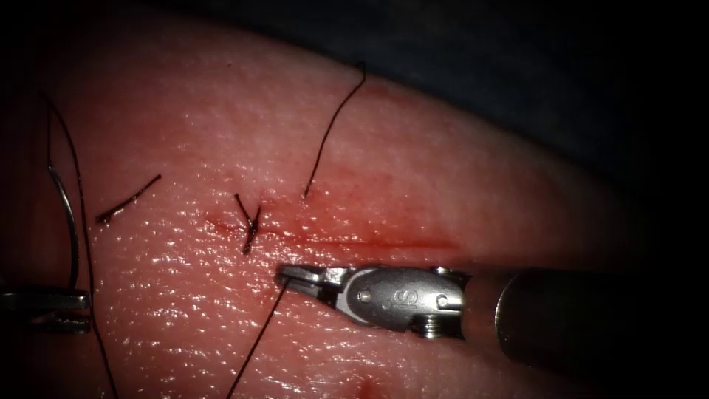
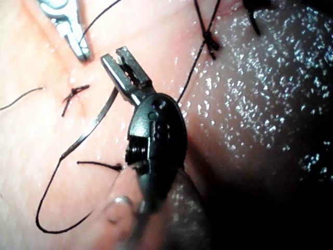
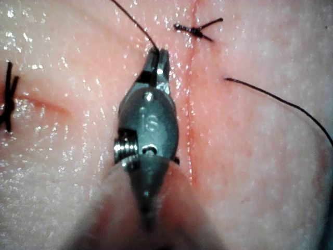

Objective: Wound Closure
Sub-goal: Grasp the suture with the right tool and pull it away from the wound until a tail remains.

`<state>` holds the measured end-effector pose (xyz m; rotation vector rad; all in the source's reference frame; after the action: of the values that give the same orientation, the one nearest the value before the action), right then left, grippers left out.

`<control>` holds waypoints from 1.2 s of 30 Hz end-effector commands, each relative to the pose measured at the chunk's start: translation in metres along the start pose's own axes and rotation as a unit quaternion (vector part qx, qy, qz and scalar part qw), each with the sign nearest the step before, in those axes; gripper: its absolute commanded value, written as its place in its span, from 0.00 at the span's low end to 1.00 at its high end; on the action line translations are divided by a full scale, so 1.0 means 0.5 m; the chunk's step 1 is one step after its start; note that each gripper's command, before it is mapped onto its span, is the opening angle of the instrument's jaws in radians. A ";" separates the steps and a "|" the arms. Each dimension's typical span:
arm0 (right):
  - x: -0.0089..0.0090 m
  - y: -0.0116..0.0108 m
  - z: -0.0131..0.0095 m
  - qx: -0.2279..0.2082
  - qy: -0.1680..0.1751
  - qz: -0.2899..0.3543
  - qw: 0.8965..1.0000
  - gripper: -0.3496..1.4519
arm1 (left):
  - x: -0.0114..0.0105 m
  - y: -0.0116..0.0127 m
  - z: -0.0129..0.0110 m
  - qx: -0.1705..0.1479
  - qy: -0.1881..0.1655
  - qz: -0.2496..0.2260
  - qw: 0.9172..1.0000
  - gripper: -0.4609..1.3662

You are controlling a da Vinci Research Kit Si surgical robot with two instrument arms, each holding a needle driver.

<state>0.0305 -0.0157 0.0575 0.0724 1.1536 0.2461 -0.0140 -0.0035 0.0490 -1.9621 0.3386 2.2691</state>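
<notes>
Needle [image 1: 72, 222] in left tool [image 1: 44, 301]; right tool [image 1: 295, 275] grips thread [image 1: 258, 340].

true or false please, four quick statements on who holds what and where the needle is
1. The right tool holds the needle. False: it is shut on the thread; the left tool holds the needle near one end.
2. The needle is out of the tissue. True.
3. A knot sits on the cut. True.
4. The needle is right of the cut. False: it is left of it.
</notes>
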 end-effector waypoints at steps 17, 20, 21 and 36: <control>0.0085 -0.0172 -0.0068 0.077 -0.004 -0.157 0.985 0.00 | 0.0000 0.0000 0.0000 -0.002 0.000 0.000 1.000 0.06; 0.0103 -0.0202 -0.0082 0.090 0.000 -0.163 0.982 0.00 | 0.0000 0.0000 0.0000 -0.002 0.000 0.000 1.000 0.06; 0.0111 -0.0216 -0.0088 0.097 0.000 -0.165 0.981 0.00 | 0.0000 0.0000 0.0000 -0.002 0.000 0.000 1.000 0.06; 0.0191 -0.0389 -0.0147 0.174 0.036 -0.168 0.970 0.00 | 0.0000 -0.0001 -0.0001 -0.002 0.000 0.000 1.000 0.06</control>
<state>0.0306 -0.0334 0.0421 0.1888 1.2584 -0.2634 -0.0140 -0.0035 0.0490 -1.9627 0.3375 2.2687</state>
